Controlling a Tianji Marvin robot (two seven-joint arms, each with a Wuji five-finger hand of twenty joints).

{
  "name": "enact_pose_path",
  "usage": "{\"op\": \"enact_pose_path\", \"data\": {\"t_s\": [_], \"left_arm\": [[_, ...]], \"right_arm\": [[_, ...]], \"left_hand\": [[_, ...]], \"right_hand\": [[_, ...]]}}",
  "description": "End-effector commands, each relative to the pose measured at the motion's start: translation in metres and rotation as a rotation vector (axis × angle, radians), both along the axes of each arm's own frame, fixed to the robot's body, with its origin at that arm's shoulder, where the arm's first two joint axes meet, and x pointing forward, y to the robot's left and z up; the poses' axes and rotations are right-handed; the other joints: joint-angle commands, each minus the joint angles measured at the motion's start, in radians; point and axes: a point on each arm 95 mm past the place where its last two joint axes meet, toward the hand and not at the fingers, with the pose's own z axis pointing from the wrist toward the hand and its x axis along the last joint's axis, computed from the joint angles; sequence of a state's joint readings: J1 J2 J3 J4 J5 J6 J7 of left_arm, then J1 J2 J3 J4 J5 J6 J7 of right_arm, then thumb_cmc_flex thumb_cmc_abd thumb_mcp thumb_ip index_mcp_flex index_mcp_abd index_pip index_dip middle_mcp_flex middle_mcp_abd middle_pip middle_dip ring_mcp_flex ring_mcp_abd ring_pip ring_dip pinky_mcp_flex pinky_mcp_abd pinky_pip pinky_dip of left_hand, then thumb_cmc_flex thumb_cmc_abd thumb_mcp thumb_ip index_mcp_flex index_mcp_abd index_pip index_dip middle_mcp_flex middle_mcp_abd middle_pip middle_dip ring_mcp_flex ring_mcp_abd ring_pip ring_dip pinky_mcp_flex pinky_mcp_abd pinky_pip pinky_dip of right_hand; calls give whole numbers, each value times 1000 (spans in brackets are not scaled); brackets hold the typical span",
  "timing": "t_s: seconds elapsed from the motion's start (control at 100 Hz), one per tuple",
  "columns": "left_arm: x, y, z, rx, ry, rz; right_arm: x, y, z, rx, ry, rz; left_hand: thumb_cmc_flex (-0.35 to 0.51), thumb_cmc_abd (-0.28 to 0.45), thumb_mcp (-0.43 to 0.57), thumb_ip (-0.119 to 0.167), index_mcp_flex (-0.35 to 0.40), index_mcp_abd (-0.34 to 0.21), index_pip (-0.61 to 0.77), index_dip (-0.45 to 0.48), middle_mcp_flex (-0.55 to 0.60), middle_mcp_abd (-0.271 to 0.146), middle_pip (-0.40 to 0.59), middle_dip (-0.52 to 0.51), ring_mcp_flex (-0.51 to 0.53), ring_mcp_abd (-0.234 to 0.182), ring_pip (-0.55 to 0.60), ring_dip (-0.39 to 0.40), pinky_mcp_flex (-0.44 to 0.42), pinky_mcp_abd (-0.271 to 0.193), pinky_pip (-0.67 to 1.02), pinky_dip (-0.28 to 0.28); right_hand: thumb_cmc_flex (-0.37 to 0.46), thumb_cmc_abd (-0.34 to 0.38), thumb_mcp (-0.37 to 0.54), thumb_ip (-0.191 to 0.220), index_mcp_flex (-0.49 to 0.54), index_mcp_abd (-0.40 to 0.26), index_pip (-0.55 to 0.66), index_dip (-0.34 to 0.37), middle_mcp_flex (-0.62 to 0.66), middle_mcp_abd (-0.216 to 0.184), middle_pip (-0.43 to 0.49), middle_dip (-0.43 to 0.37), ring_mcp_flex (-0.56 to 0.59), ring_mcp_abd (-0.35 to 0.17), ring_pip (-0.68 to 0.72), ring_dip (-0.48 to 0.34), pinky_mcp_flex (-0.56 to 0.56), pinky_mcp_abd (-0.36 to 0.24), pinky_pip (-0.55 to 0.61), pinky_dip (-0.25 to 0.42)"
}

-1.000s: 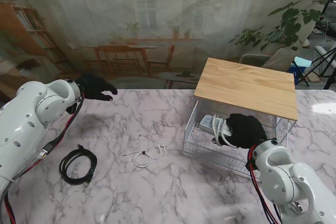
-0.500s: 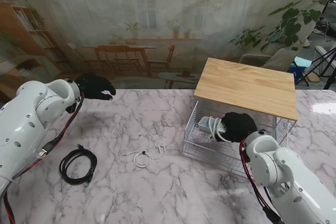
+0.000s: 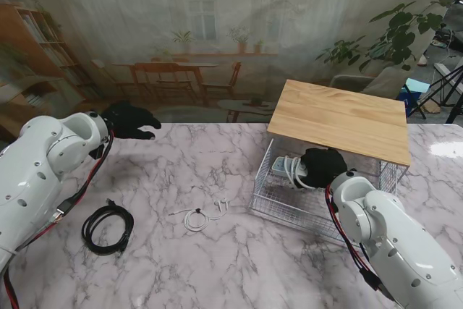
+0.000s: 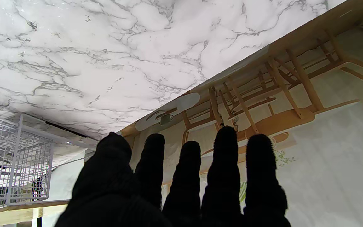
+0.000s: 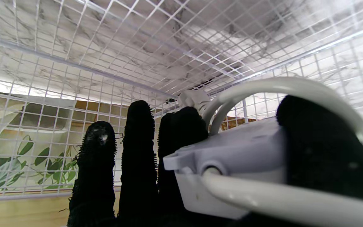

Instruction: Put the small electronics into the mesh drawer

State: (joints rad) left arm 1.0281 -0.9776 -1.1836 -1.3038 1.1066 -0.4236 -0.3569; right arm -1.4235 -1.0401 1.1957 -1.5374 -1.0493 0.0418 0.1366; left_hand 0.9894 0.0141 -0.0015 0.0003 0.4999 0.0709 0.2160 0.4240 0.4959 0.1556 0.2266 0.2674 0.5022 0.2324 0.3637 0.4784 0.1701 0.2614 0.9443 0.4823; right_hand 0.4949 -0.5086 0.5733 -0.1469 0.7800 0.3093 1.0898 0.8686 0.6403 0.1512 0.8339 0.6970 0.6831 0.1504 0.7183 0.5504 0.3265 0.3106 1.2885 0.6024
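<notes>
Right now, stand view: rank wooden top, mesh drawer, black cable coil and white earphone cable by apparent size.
1. wooden top
2. mesh drawer, partly hidden under the top
3. black cable coil
4. white earphone cable, smallest

The coil lies nearer to me, which may flatter it.

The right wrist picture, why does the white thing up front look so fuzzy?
Right wrist view: the white power strip sits in the right robot hand close to the lens, so it blurs; the mesh drawer beyond looks sharper. Stand view shows it clearly.
</notes>
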Motion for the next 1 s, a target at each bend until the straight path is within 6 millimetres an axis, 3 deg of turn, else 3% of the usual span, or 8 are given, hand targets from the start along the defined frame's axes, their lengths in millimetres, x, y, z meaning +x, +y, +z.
{"op": "enact_pose_path", "data": {"t_s": [0.0,0.17,0.27,0.36,0.44,0.74,0.91,0.99], "left_arm": [[0,0,0,12,8,-6],[0,0,-1,15,9,-9],[0,-1,-2,19,13,-14],[1,-3,-3,16,5,-34],[1,-5,-3,14,-2,-47],[0,-9,-2,29,-2,-73],[0,-10,-4,36,3,-76],[0,-11,-4,39,4,-78]], "right_arm": [[4,0,2,-1,-2,-6],[9,-2,-9,-51,4,-5],[9,-4,-13,-103,8,8],[9,-5,-16,-122,15,6],[8,-6,-18,-137,16,0],[3,-9,-20,-202,33,-48],[2,-9,-20,-207,47,-56],[2,-9,-19,-204,55,-49]], "left_hand": [[6,61,-13,1,-26,27,-14,-14,-35,11,6,0,-19,4,-15,-9,-12,-5,-22,-11],[4,60,-13,2,-26,26,-13,-19,-35,11,6,0,-19,2,-16,-9,-13,-4,-22,-11],[-4,55,-16,2,-29,26,-13,-23,-48,12,0,-2,-21,3,-17,-10,-13,-5,-22,-11],[-15,50,-13,6,-36,25,-12,-25,-105,15,-6,-4,-20,-1,-7,-3,-7,-16,-14,-7],[-18,50,-12,6,-30,24,-8,-25,-105,14,-2,-3,-16,-3,-2,0,-5,-17,-11,-6],[-20,48,-11,7,-30,24,-2,-26,-98,12,5,-4,-10,-3,1,3,-5,-17,-8,-5],[-19,50,-10,7,-31,24,0,-27,-92,10,7,-5,-4,-4,3,4,-2,-15,-7,-5],[-18,49,-10,7,-29,25,1,-27,-89,9,7,-5,-1,-3,4,4,-1,-15,-6,-5]], "right_hand": [[180,245,218,8,24,-272,91,-10,2,-74,59,-4,-17,-11,16,-9,-18,-22,-15,-12],[170,257,172,1,-13,-355,77,-40,-21,-80,50,-21,-37,-13,-11,-24,-41,-17,-52,-23],[139,227,103,-2,-142,-424,25,-174,-61,-85,15,-64,-57,-17,-51,-46,-68,-10,-86,-30],[40,213,92,5,-196,-359,-109,-308,-98,-81,-6,-90,-71,-18,-51,-45,-82,-5,-95,-29],[-95,193,144,61,-231,-300,-313,-317,-159,-72,-44,-138,-98,-18,-69,-52,-105,10,-112,-31],[-307,66,-12,2,-537,-188,-673,-512,-395,-50,-189,-357,-182,-13,-195,-101,-175,97,-161,-20],[-177,17,53,79,-616,-163,-661,-503,-454,-47,-163,-366,-192,-20,-209,-102,-187,111,-162,4],[-127,-48,244,135,-639,-162,-630,-454,-469,-47,-143,-369,-193,-25,-212,-103,-188,120,-169,14]]}}
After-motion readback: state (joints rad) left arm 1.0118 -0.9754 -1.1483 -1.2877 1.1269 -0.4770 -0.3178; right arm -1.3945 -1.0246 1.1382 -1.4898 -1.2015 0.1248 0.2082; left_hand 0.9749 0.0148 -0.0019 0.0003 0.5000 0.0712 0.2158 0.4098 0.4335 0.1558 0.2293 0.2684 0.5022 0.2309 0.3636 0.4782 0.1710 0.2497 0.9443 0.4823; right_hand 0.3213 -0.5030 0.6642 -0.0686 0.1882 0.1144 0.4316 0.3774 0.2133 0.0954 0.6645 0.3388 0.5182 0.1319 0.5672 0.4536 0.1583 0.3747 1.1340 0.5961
